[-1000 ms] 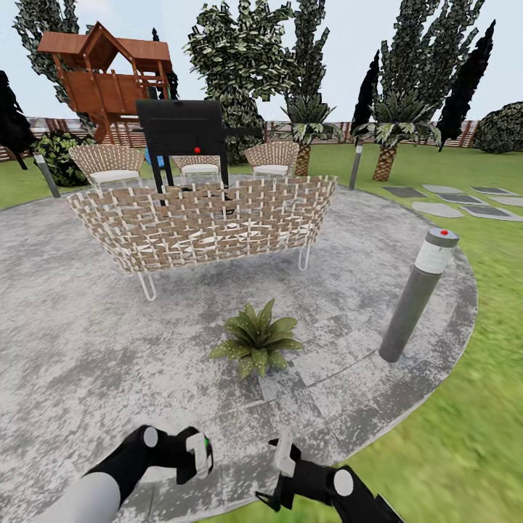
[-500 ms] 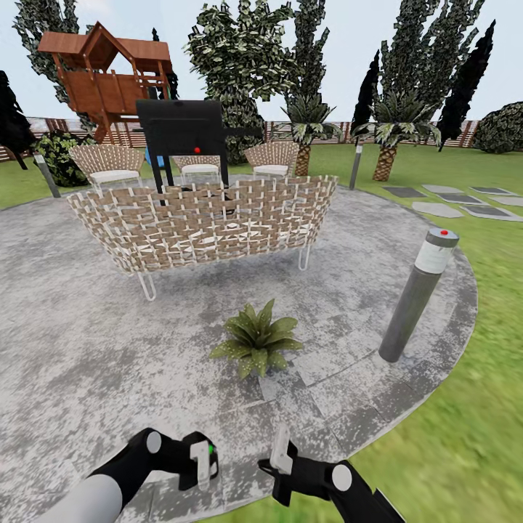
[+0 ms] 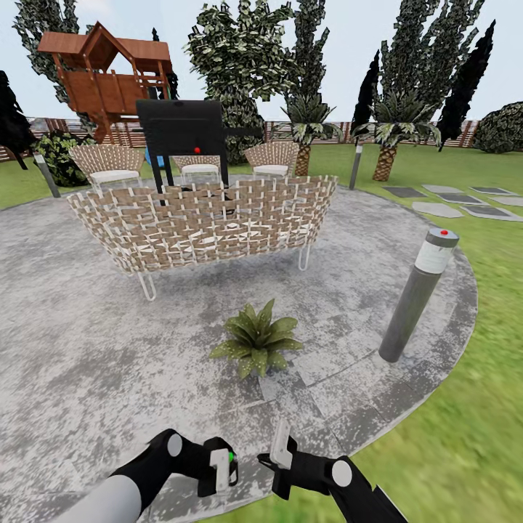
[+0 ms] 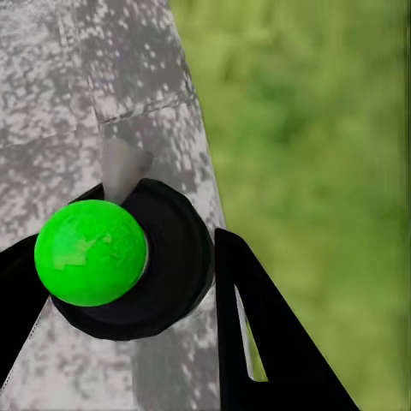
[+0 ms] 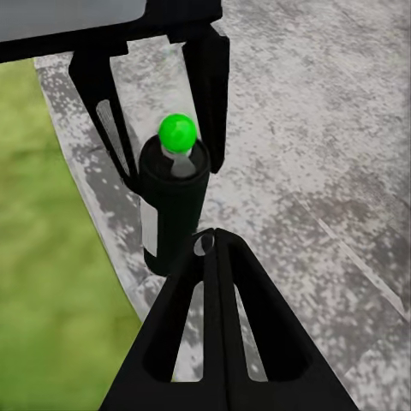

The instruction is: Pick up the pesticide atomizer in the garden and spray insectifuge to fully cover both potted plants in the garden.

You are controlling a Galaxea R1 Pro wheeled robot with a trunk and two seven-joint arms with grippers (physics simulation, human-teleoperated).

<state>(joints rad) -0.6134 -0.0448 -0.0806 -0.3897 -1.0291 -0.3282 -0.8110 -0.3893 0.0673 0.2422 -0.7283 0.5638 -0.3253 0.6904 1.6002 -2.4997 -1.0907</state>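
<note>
While the left gripper (image 3: 220,468) pinches the black atomizer (image 5: 174,201) with its green nozzle ball (image 4: 90,252), the right gripper (image 3: 282,456) sits just beside it, fingers pressed together. One potted plant (image 3: 256,340) lies ahead on the grey patio (image 3: 87,363), near the wicker sofa (image 3: 203,221).

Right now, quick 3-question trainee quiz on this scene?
1. True or false: the left gripper holds the atomizer.
2. In the head view, what stands on the patio to the right of the potted plant? A) wicker sofa B) grey bollard C) palm tree
3. Fill in: the ball on top of the atomizer is coloured ____.

Key: 1 true; 2 B; 3 green.
</note>
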